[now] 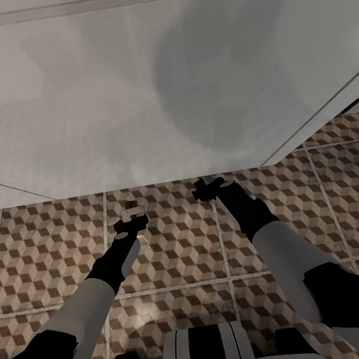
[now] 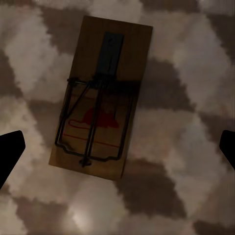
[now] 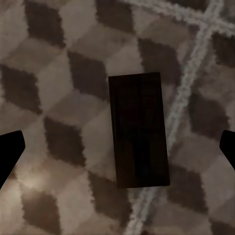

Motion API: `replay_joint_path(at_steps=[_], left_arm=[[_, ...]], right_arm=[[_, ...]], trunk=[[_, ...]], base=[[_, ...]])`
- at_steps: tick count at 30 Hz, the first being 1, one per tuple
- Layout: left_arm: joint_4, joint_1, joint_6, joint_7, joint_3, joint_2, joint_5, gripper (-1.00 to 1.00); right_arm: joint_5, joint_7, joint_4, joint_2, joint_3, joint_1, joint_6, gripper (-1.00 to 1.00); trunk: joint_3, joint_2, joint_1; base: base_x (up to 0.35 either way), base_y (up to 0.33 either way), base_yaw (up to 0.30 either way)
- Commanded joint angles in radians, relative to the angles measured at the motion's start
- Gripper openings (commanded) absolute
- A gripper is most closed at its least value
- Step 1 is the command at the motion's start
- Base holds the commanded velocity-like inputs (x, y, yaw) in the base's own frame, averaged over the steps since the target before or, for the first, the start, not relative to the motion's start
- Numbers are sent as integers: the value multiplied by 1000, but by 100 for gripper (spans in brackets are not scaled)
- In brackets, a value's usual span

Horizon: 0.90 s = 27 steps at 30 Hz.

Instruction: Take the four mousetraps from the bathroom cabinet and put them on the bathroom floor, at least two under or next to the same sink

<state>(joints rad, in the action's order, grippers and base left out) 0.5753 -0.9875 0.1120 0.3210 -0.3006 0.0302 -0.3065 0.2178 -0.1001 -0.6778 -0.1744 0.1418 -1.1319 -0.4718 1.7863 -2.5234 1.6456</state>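
Left hand (image 2: 117, 147) open above a mousetrap (image 2: 102, 98) lying flat on the patterned floor (image 2: 196, 63). Right hand (image 3: 117, 147) open too, over a dark mousetrap (image 3: 139, 130) beside a grout line. Both near the white sink unit's (image 1: 131, 94) front edge.

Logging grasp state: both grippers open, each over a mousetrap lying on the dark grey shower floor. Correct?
Not quite. The traps lie on the cube-pattern bathroom floor, not the shower floor. The left wrist view shows one mousetrap flat on those tiles, the right wrist view the other mousetrap. Both grippers are open above them: left gripper, right gripper.
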Motion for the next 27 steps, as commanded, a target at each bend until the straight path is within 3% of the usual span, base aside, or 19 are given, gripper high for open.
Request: replay_joint_path(at_steps=[1, 15, 27], left_arm=[[3, 0, 3, 9, -7, -1, -8, 100], [3, 0, -83, 9, -11, -1, -6, 100], [3, 0, -92, 9, -11, -1, -6, 100]], right_arm=[[11, -7, -2, 0, 0, 0, -5, 100], [11, -7, -2, 0, -1, 0, -6, 100], [11, -7, -1, 0, -1, 0, -7, 100]], trunk=[[1, 0, 0], [1, 0, 0], [1, 0, 0]], base=[[0, 0, 0], [-17, 0, 0], [-267, 0, 0]])
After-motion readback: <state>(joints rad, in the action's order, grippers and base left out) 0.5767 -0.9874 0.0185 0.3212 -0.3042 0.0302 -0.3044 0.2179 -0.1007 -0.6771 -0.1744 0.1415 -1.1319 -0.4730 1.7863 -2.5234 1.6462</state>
